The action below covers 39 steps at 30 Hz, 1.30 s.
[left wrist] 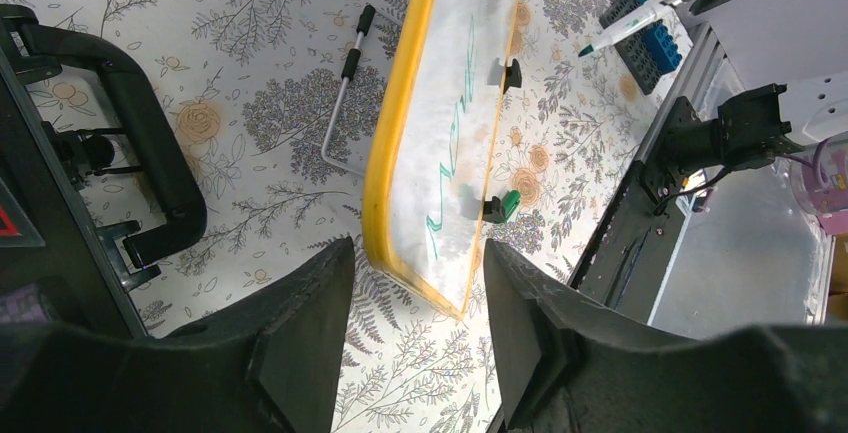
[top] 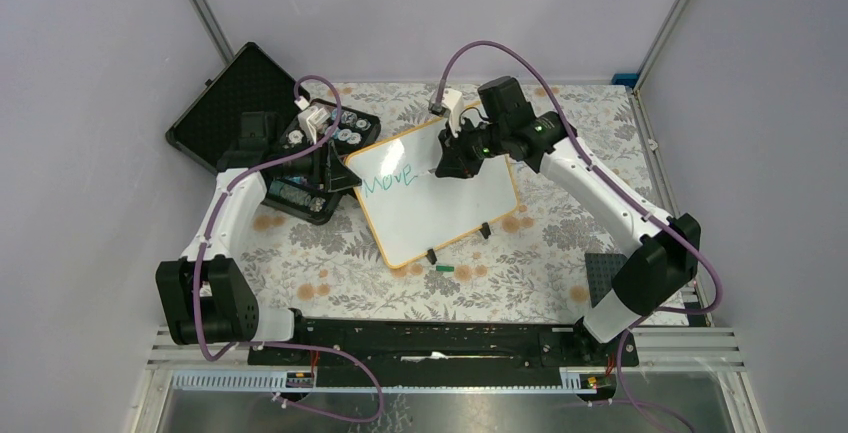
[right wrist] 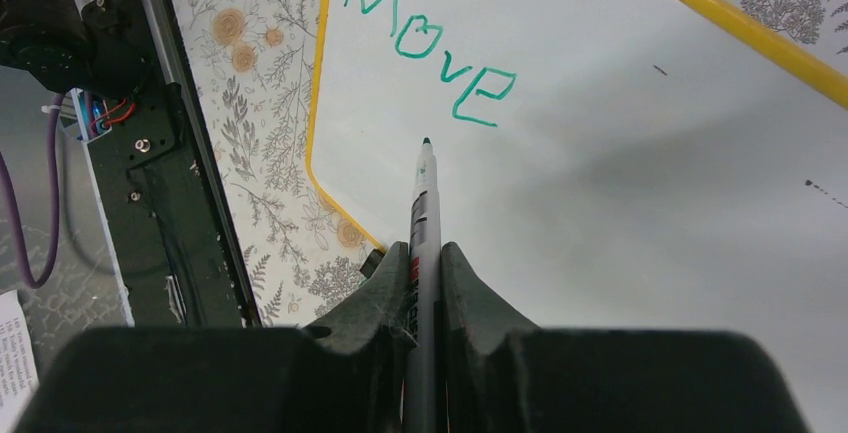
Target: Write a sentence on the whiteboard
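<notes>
Whiteboard (top: 440, 215) lies askew mid-table (top: 545, 243); we read its green sentence (top: 388, 181) as only "Move". Our right hand (right wrist: 425, 253) pinches the marker (right wrist: 424, 188), tip just past that word. Our left hand (left wrist: 418, 298) stands parted at the board's corner, gripping nothing.
</notes>
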Each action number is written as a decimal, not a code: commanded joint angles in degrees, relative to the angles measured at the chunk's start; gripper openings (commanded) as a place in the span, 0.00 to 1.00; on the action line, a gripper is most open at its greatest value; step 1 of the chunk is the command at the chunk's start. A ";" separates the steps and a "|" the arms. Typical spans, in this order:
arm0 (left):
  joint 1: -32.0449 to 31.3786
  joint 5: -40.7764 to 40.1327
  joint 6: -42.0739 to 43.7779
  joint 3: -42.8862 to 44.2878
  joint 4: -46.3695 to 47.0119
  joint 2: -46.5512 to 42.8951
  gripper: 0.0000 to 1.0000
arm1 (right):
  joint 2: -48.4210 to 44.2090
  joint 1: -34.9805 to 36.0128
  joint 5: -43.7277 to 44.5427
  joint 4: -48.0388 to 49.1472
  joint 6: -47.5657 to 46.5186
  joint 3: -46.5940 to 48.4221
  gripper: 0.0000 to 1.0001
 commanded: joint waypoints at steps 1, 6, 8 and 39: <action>-0.12 1.71 1.50 -0.05 0.96 -1.79 0.53 | -0.88 -1.06 -1.78 2.93 -0.57 0.60 0.00; -0.14 2.32 1.74 -0.14 0.96 -1.48 0.50 | -0.49 -1.88 -2.91 3.42 -0.43 0.43 0.00; -0.13 2.59 1.81 -0.06 0.96 -1.20 0.48 | -0.51 -2.11 -2.85 3.75 -0.60 0.11 0.00; -0.15 -0.03 2.25 -0.60 0.96 -0.24 0.00 | 3.64 -3.35 3.94 5.06 -1.71 4.10 0.00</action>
